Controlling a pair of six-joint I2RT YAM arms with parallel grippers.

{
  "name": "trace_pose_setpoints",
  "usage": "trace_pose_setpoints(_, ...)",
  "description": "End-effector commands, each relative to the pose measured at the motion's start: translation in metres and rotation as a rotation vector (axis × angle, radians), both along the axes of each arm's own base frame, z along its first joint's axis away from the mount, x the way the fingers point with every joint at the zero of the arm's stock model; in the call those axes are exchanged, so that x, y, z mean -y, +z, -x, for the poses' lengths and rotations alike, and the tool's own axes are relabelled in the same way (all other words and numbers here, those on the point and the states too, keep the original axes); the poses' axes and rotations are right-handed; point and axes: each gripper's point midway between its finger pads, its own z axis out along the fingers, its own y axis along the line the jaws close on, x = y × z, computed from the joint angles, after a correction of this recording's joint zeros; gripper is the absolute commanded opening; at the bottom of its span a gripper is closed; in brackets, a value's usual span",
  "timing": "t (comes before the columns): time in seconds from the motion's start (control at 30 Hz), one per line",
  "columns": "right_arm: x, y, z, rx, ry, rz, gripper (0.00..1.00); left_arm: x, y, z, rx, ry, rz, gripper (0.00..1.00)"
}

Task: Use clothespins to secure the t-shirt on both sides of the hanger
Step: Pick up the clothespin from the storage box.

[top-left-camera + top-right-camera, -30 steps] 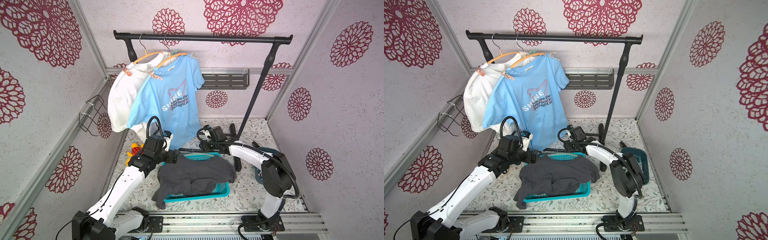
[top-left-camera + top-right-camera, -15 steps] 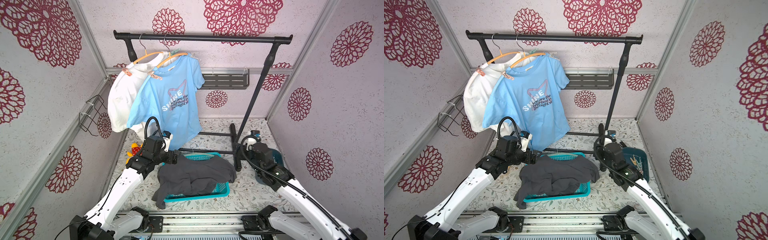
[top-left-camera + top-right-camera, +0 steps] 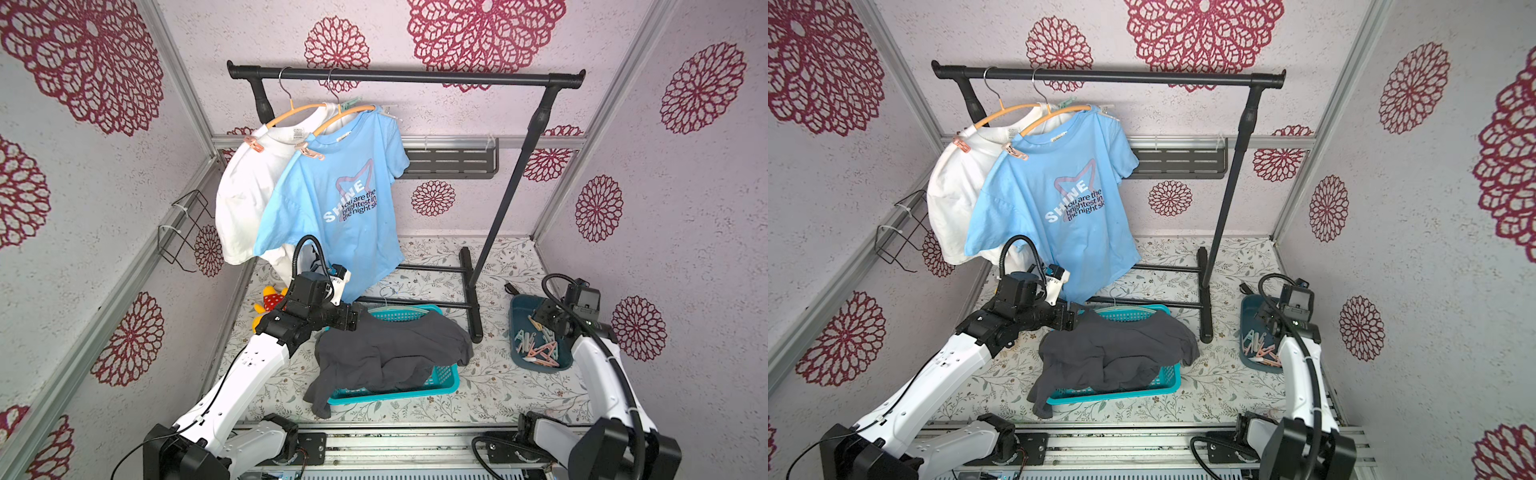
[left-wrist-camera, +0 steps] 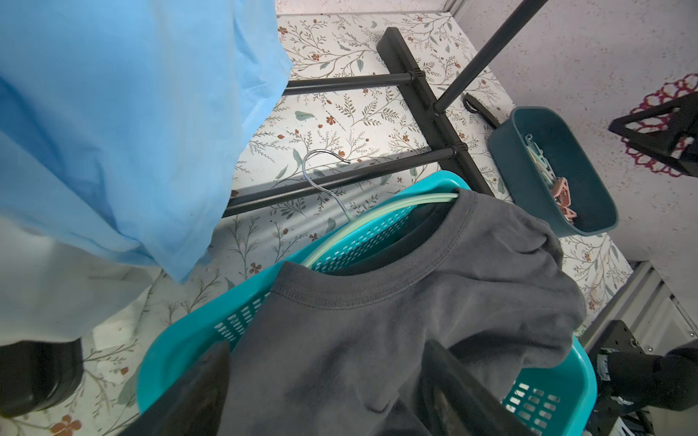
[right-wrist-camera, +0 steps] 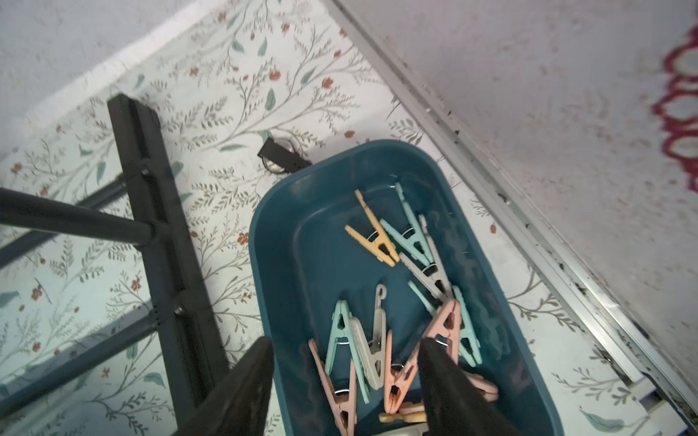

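Pale walls printed with dark red rosettes enclose a floral-patterned table (image 3: 490, 395), on which a black clothes rack (image 3: 399, 77) is stood. The clothespins (image 5: 442, 332) are heaped in a dark blue bin (image 5: 302, 264) near the table's right edge, just beside the rack's foot. They are small spring clips in pastel pink, mint green and whitish grey, with a yellow-orange one (image 5: 374, 236) lying at the edge of the heap. A further pink pin (image 3: 309, 150) is seen clipped at the shoulder of a hung blue t-shirt (image 3: 345, 199), and another (image 3: 254, 143) on a white t-shirt (image 3: 245, 195). The right tool (image 5: 345, 339) is held over the bin, its fingers partly spread and nothing gripped. The left tool (image 4: 326, 345) is spread wide above a grey t-shirt (image 4: 434, 302) draped over a teal basket (image 4: 181, 339), and nothing is clamped.
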Motion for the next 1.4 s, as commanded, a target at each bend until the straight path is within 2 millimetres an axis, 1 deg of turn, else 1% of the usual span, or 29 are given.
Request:
trace_pose_setpoints(0.0,-0.014,0.025,-0.026,0.035,0.128,-0.037,0.66,0.005,-0.007,0.000,-0.017,-0.025,0.004,0.82)
trace_pose_setpoints(0.07,-0.020,0.018,-0.034,-0.011,0.236,-0.011,0.65,0.003,-0.012,0.000,-0.026,-0.025,-0.016,0.82)
trace_pose_setpoints(0.1,-0.019,0.016,-0.038,-0.029,0.278,0.024,0.65,0.003,-0.013,0.000,-0.026,-0.028,-0.020,0.82)
trace_pose_setpoints(0.17,-0.009,0.008,-0.049,-0.064,0.323,0.118,0.65,0.004,-0.015,-0.003,-0.014,-0.030,-0.027,0.81)
trace_pose_setpoints(0.23,-0.009,0.000,-0.054,-0.114,0.421,0.172,0.65,0.004,-0.015,-0.009,-0.007,-0.023,-0.030,0.80)
trace_pose_setpoints(0.27,-0.009,0.000,-0.054,-0.150,0.462,0.184,0.65,0.006,-0.014,-0.010,-0.013,-0.025,-0.024,0.79)
trace_pose_setpoints(0.33,-0.002,-0.001,-0.054,-0.189,0.490,0.234,0.64,0.009,-0.015,-0.011,-0.014,-0.034,-0.010,0.79)
trace_pose_setpoints(0.37,-0.005,-0.004,-0.053,-0.195,0.544,0.255,0.63,0.012,-0.015,-0.010,-0.015,-0.046,0.001,0.79)
trace_pose_setpoints(0.4,-0.012,-0.007,-0.051,-0.189,0.630,0.273,0.63,0.015,-0.013,-0.011,-0.012,-0.060,0.007,0.79)
trace_pose_setpoints(0.47,-0.023,-0.016,-0.045,-0.173,0.781,0.331,0.61,0.020,-0.003,-0.011,0.002,-0.104,0.009,0.79)
trace_pose_setpoints(0.53,-0.025,-0.020,-0.044,-0.184,0.835,0.332,0.60,0.019,0.004,-0.010,0.020,-0.112,0.001,0.80)
trace_pose_setpoints(0.6,-0.026,-0.028,-0.038,-0.246,0.894,0.282,0.60,0.016,0.004,-0.013,0.054,-0.087,-0.001,0.80)
trace_pose_setpoints(0.63,-0.023,-0.035,-0.035,-0.295,0.915,0.273,0.60,0.016,0.003,-0.013,0.064,-0.087,0.002,0.79)
trace_pose_setpoints(0.7,-0.011,-0.052,-0.030,-0.378,0.926,0.269,0.57,0.017,0.002,-0.010,0.067,-0.103,0.003,0.79)
trace_pose_setpoints(0.77,0.002,-0.068,-0.026,-0.437,0.933,0.288,0.48,0.015,0.000,-0.010,0.063,-0.097,-0.008,0.79)
trace_pose_setpoints(0.8,0.008,-0.074,-0.024,-0.457,0.926,0.299,0.47,0.014,0.000,-0.010,0.061,-0.096,-0.014,0.79)
trace_pose_setpoints(0.87,0.027,-0.086,-0.023,-0.492,0.895,0.351,0.46,0.013,-0.001,-0.010,0.063,-0.100,-0.025,0.79)
trace_pose_setpoints(0.97,0.041,-0.098,-0.022,-0.512,0.864,0.364,0.46,0.012,-0.001,-0.010,0.059,-0.097,-0.023,0.79)
trace_pose_setpoints(1.03,0.045,-0.103,-0.027,-0.504,0.849,0.372,0.47,0.012,0.000,-0.009,0.058,-0.098,-0.020,0.79)
trace_pose_setpoints(1.13,0.050,-0.105,-0.035,-0.489,0.830,0.391,0.47,0.009,-0.002,-0.010,0.063,-0.092,-0.021,0.79)
trace_pose_setpoints(1.27,0.049,-0.097,-0.047,-0.415,0.810,0.419,0.47,0.009,-0.001,-0.010,0.061,-0.091,-0.013,0.79)
trace_pose_setpoints(1.37,0.047,-0.098,-0.051,-0.393,0.822,0.426,0.46,0.007,-0.001,-0.011,0.058,-0.084,-0.010,0.79)
